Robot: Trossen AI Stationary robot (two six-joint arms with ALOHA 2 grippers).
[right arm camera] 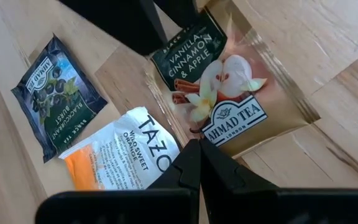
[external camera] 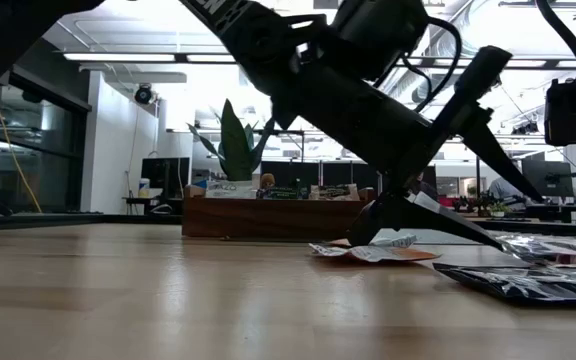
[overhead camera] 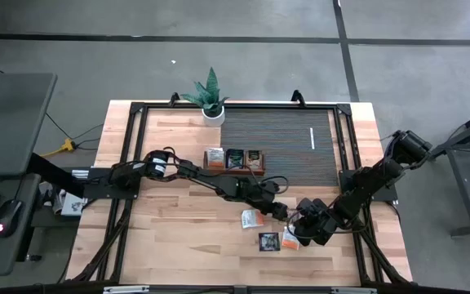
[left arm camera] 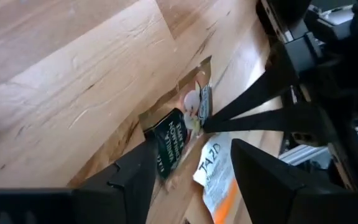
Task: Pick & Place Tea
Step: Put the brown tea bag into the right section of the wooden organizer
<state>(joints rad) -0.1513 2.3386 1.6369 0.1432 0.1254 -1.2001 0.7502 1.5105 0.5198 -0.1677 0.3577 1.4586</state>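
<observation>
Tea sachets lie flat near the table's (overhead camera: 178, 237) front right. Left to right by the right wrist view: a dark Ahmad Blackcurrant Burst sachet (right arm camera: 58, 93), an orange-and-white Tazo Wild Sweet Orange sachet (right arm camera: 120, 155), and an Ahmad Vanilla, Cinnamon & Apple sachet (right arm camera: 229, 93) lying askew. The left gripper (left arm camera: 194, 174) hovers with fingers spread, partly hiding that one; the right gripper's (right arm camera: 197, 165) clenched tips touch its label.

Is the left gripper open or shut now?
Open: the left gripper has its two fingers apart over the vanilla tea sachet.
</observation>
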